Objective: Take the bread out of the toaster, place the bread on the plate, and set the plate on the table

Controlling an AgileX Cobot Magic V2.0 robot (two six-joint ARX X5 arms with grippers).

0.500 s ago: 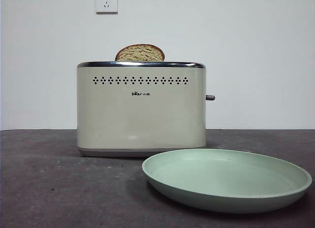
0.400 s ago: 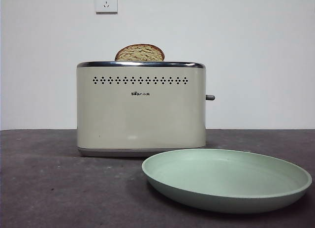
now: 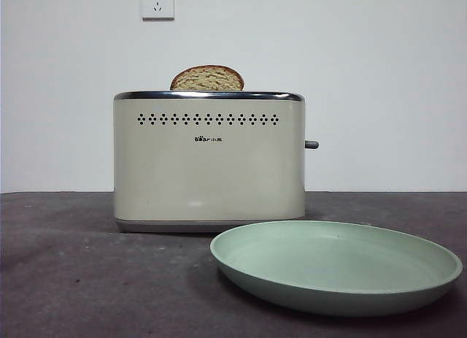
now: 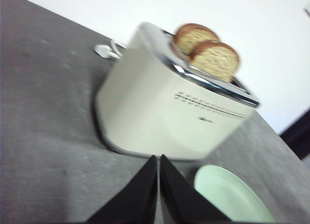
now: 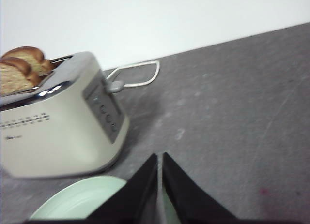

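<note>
Bread [image 3: 207,79] stands on edge in the toaster [image 3: 209,163], only its domed, dark-crusted top showing above the chrome rim in the front view. The wrist views show two slices side by side in the slots; the larger one, nearer the holed face [image 4: 214,59], is the slice to lift, and the second slice [image 4: 194,36] stands just behind it. Its long axis runs along the toaster's length, base down and dome up.

It looks light and fairly stiff, with a dry, crumbly face that could tear or flake under a hard squeeze, so the likely hold is a gentle pinch across the two flat faces just below the crust, followed by a straight pull upward.

The plate [image 3: 336,266] lies on the table [image 3: 73,279] just in front of the toaster, toward its lever end, apart from it and with nothing on it. The left gripper [image 4: 159,158] and right gripper [image 5: 160,156] both hang back from the toaster with jaws pressed together and nothing between them. A pale cord [image 5: 140,71] lies on the table behind the toaster. No step of the task appears done yet.
</note>
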